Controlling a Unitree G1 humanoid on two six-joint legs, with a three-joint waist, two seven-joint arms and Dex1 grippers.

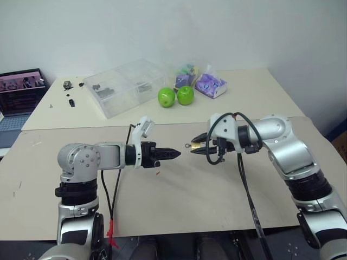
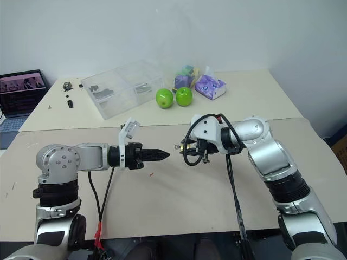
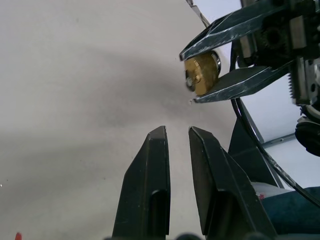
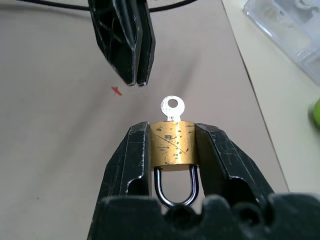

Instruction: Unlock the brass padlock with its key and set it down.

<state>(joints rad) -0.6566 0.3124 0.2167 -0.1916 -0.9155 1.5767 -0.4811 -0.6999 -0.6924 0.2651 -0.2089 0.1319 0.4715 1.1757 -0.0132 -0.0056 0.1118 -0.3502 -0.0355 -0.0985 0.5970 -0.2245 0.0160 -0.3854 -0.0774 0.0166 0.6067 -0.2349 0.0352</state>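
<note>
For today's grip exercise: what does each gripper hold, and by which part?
Right gripper clamps the brass padlock by its body's sides; left gripper holds nothing.

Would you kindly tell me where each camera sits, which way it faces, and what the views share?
Left eye and right eye views: on the head, looking forward and down over the tan table; both arms show, reaching toward each other.
Left wrist view: along the left end effector, nearly shut and empty, toward the right end effector.
Right wrist view: along the right end effector, shut on the brass padlock, key in it, facing the left fingers.
Shared: all show the padlock; both eye views share the green apples.
</note>
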